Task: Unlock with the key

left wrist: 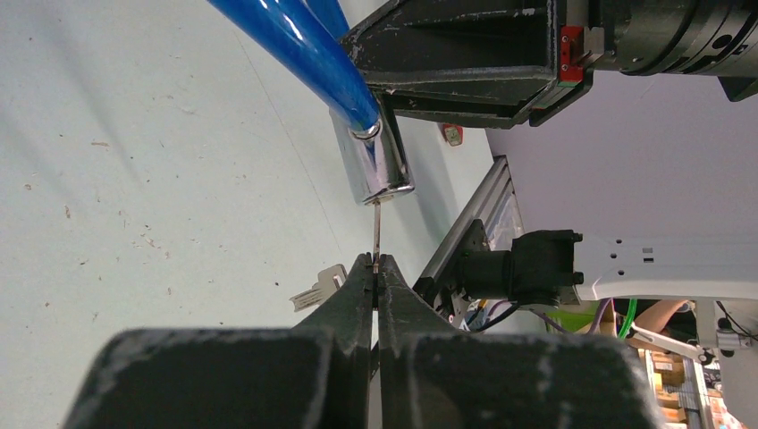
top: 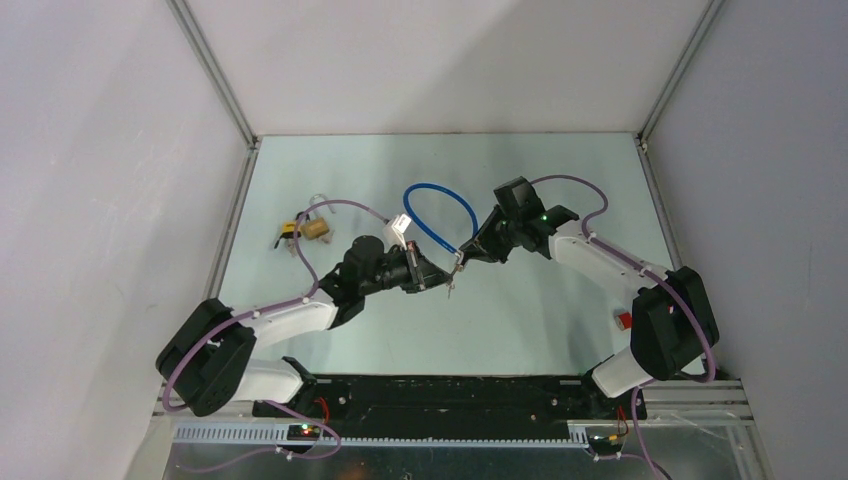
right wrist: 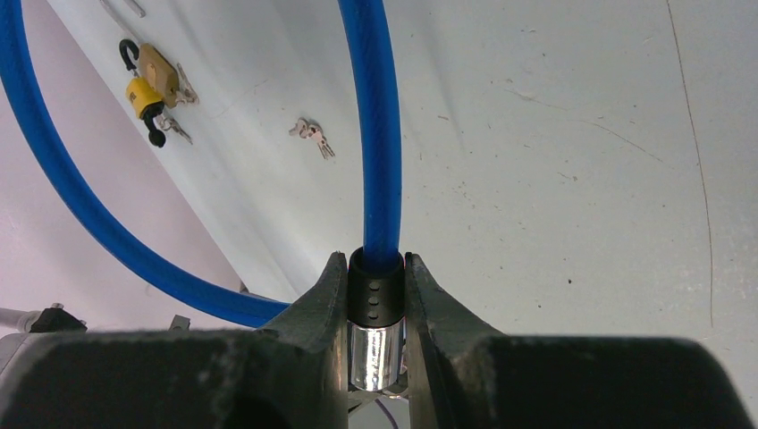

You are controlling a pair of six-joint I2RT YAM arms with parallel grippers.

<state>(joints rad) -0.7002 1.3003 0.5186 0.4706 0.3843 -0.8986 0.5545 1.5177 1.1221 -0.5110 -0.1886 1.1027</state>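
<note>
**Left wrist view: key blade at the mouth of the cable lock**

The left fingers (left wrist: pixel 372 268) are pressed shut on a thin silver key (left wrist: pixel 376 228). Its blade stands straight up, with the tip at the open end of the lock's barrel (left wrist: pixel 375 165). How far in it sits cannot be told. A 2nd key (left wrist: pixel 320 288) hangs just beside those fingers.

The cable lock (right wrist: pixel 380 134) is a glossy blue cable bent into 1 loop. It ends in a black collar and the polished chrome barrel. The right fingers (top: pixel 470 252) clamp that collar and barrel from both sides. The lock is held above the middle of the counter (top: pixel 540 300), its loop reaching toward the far edge.

Toward the counter's left edge lie a brass padlock (right wrist: pixel 159 70), touching a yellow padlock (right wrist: pixel 141 94), and a loose bunch of small keys (right wrist: pixel 313 136).
</note>
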